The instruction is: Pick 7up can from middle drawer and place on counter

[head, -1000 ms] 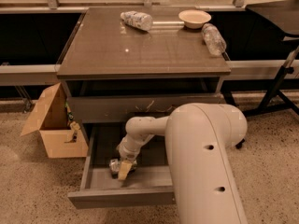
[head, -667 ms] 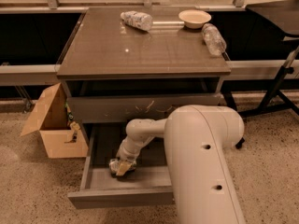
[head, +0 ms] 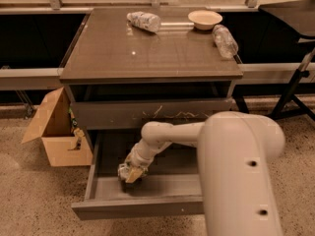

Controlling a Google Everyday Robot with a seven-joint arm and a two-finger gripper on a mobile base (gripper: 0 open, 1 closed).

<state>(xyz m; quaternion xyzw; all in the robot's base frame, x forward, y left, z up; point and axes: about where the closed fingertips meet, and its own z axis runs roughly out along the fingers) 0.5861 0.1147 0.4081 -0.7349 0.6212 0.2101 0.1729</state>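
The tool [head: 131, 173] is low inside the middle drawer [head: 147, 208]. A silvery end, probably the 7up can [head: 122, 170], touches its left side. The tool grips it. The counter [head: 147, 53] lies above.

On the counter [head: 147, 58], 3 things lie toward the back: a patterned bottle [head: 143, 21] left of middle, a bowl [head: 204, 18] to its right, and a clear bottle [head: 225, 41] in front of the bowl by the right edge. Below, the middle drawer [head: 147, 206] stands pulled out. The gripper [head: 130, 172] is inside it at front left, at the 7up can [head: 123, 170]. A cardboard box [head: 56, 136] sits on the floor, left of the cabinet.
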